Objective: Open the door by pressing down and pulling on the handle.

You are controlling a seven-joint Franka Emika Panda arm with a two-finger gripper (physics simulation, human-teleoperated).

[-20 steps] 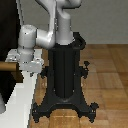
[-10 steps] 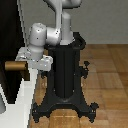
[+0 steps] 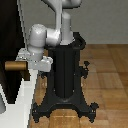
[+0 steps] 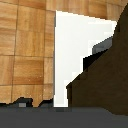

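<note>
The door (image 3: 10,45) is a tall black panel at the exterior view's left, swung partly out from its white frame (image 3: 22,102). The tan handle (image 3: 14,66) sticks out of it as a short bar. My gripper (image 3: 25,67) sits at the handle's free end and touches it, with the grey hand (image 3: 39,59) just behind. The fingers are too small and dark to show how the jaws stand. In the wrist view a dark brown shape (image 4: 102,80) fills one side, close up, against the white frame (image 4: 70,55).
My arm's black pedestal (image 3: 65,75) with splayed feet stands in the middle on a wooden floor (image 3: 107,70). The white frame's base runs along the floor at the exterior view's left, close to the pedestal's feet.
The door has swung further out and the handle has moved to the exterior view's right. My gripper and forearm moved the same way with it.
</note>
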